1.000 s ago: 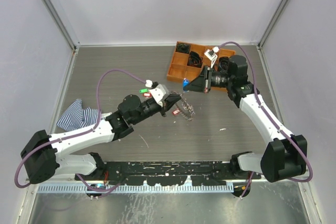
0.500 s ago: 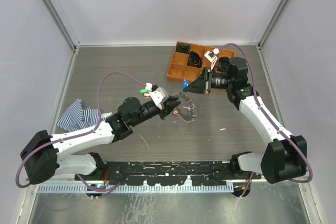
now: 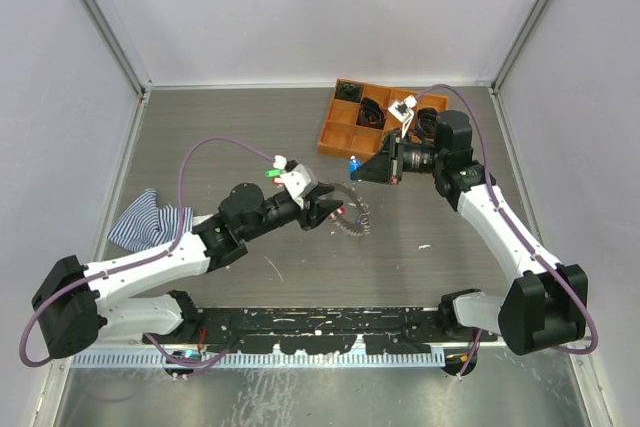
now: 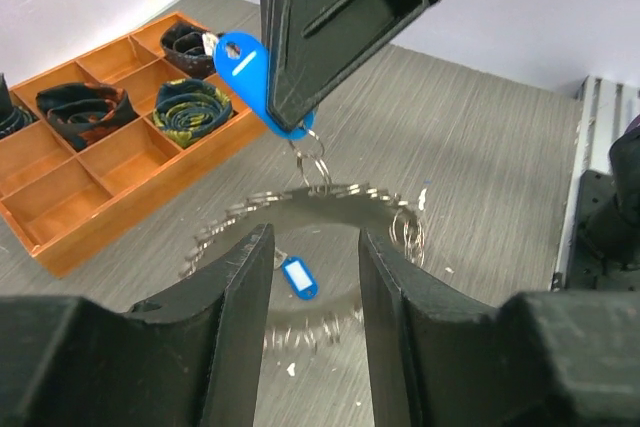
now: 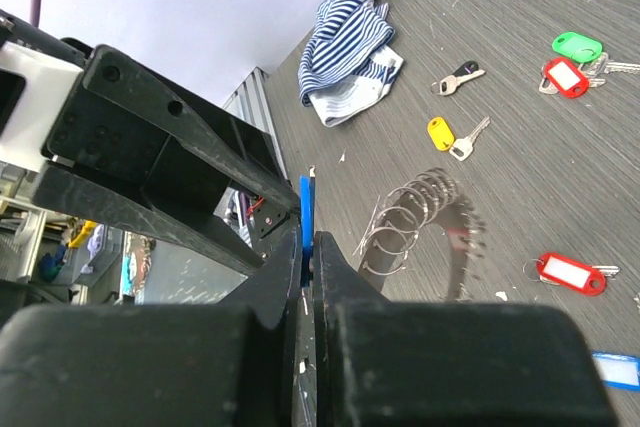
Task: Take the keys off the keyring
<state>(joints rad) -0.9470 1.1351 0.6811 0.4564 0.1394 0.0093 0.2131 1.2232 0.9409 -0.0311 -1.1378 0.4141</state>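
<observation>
The keyring (image 4: 322,197), a toothed grey loop, hangs above the table; its far side hangs by small links from a blue-tagged key (image 4: 245,69). My right gripper (image 5: 312,237) is shut on that blue tag (image 5: 305,209) and holds it above the table. It shows in the top view (image 3: 364,168) and the left wrist view (image 4: 292,119). My left gripper (image 4: 315,247) is open and empty just short of the keyring (image 3: 352,215), with its fingers (image 4: 238,292) on either side of the ring's near arc. A small blue tag (image 4: 298,277) lies on the table, seen through the loop.
Loose keys lie on the table: green tag (image 5: 577,45), red tag (image 5: 565,77), yellow tag (image 5: 440,132), a black-headed key (image 5: 460,75), another red tag (image 5: 570,272). The striped cloth (image 3: 150,217) lies at the left. An orange tray (image 3: 372,115) of black coils stands at the back right.
My left gripper has opened and slid a little back and down from the keyring. The right gripper has stayed nearly still with the blue tag, and the ring has shifted a little.
</observation>
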